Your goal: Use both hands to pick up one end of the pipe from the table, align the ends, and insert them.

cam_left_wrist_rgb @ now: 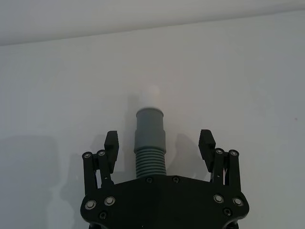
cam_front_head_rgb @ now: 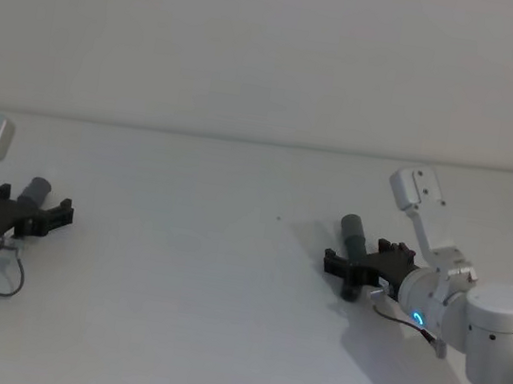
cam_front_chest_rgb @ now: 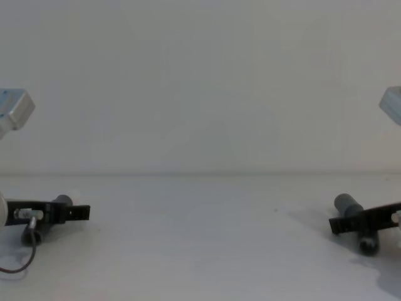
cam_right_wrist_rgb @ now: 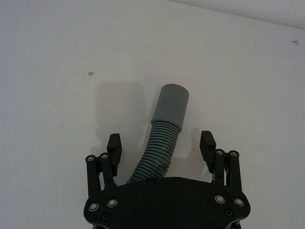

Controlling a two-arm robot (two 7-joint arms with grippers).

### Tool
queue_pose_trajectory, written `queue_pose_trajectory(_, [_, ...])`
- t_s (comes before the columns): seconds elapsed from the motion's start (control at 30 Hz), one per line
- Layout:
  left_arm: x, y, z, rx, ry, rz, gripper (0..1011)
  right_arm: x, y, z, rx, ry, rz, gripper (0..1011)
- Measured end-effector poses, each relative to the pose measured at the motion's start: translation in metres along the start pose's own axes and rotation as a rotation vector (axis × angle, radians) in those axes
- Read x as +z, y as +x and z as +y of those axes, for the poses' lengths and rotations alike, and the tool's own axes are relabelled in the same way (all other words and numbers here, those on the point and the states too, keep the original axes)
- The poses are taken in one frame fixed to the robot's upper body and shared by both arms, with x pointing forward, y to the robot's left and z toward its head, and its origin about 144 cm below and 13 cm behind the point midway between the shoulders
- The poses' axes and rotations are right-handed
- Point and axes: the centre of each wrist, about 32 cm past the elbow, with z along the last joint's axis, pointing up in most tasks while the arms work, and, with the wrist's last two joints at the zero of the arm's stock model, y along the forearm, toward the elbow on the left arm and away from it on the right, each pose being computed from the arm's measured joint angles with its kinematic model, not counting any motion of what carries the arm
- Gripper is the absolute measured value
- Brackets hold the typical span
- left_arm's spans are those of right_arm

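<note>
A wide stretch of bare white bench (cam_front_head_rgb: 224,283) separates two pincers that sit well apart. The left pincer (cam_front_head_rgb: 30,208) is low at the bench's left side, spread around a ribbed grey pipe piece (cam_left_wrist_rgb: 150,143) (its whitish tip (cam_left_wrist_rgb: 150,93) points away). The right pincer (cam_front_head_rgb: 366,260) is low at the right, spread around the other piece (cam_right_wrist_rgb: 164,133), whose wide cuff (cam_right_wrist_rgb: 171,102) points forward. Neither pincer pinches its piece.

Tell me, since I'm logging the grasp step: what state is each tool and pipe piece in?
Left tool: open, straddling its piece.
Right tool: open, straddling its piece.
Whitish-tipped pipe piece: lying on the table, ungripped, straight.
Cuffed pipe piece: lying on the table, ungripped, bent.
</note>
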Motion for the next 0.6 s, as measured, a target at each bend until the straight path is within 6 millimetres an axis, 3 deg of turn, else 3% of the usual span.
queue_pose_trajectory(0.6, [0.0074, 0.0020, -0.0019, -0.013, 0.032, -0.099, 1002, 0.0000, 0.0000, 0.0000, 0.000, 0.001, 0.000, 1000])
